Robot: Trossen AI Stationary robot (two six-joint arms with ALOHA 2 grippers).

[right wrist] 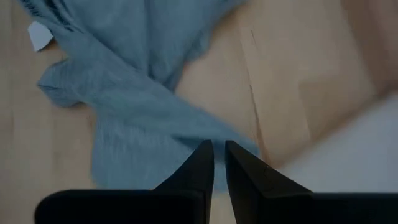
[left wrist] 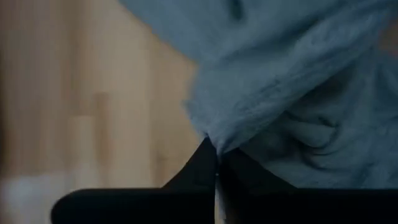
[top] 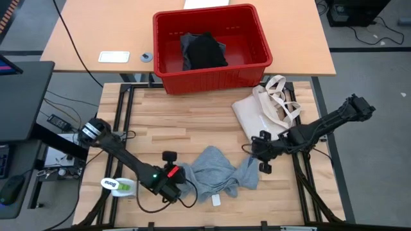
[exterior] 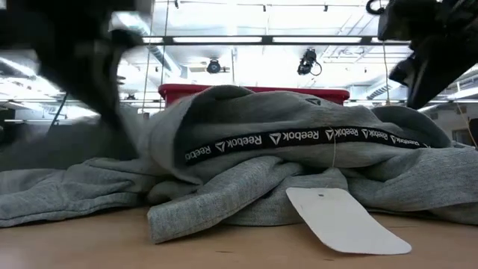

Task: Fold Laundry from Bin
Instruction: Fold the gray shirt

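Left pincer [top: 178, 181]: near edge of the worktop, at the left end of the grey T-shirt; its fingers [left wrist: 205, 168] are pressed together on a pinch of that cloth.
Right pincer [top: 257, 160]: at the shirt's right end, fingers [right wrist: 202, 168] nearly together with a thin slot between them, over the edge of the cloth; no cloth is caught there yet.
Grey T-shirt [top: 215, 170]: crumpled in a heap on the wooden worktop [top: 160, 128], between the two pincers, neckband lettering facing the near side.
Tag [exterior: 343, 220]: white card on a thread, lying on the worktop before the shirt.
Bin [top: 212, 70]: red, at the far side, with a black garment [top: 205, 51] inside.
Tote bag [top: 266, 109]: cream, right of centre, just near of the bin.
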